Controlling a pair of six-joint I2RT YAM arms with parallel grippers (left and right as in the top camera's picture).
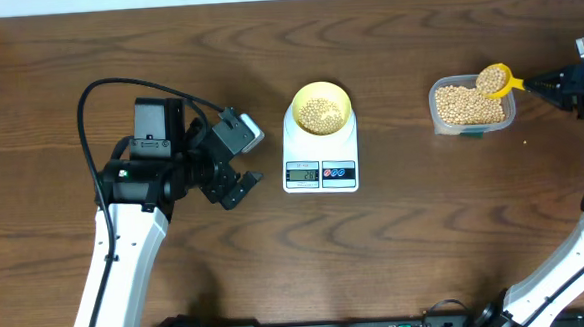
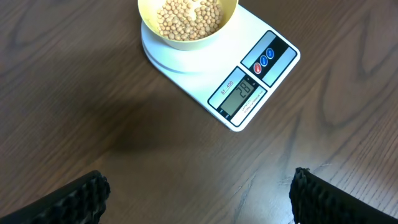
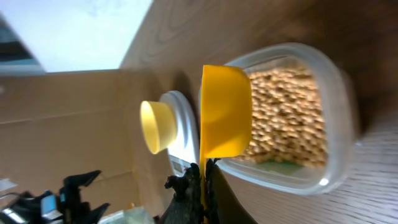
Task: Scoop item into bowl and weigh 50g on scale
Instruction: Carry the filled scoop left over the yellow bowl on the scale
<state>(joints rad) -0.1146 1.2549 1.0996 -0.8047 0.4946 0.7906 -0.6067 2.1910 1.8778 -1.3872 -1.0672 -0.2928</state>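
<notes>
Woodgrain, dark brown, covers the table from edge to edge. Beyond its far edge a pale band runs across the overhead view.

The left gripper sits high over bare wood, its fingers spread wide with nothing between them. Just ahead of those fingertips lies the white scale, with its display on the end toward the table's near edge. On the scale's far end the pale-yellow bowl holds a layer of beans. Open tabletop stretches behind the left fingers and to either side of them.

The right gripper, close to the table's right edge, is clamped on the handle of a yellow scoop. The scoop carries beans and hangs over a clear tub of more beans, directly ahead of the right fingertips.

Between tub and scale lies a bare strip of wood. The near half of the table is open wood up to the arm mounts along the near edge.
</notes>
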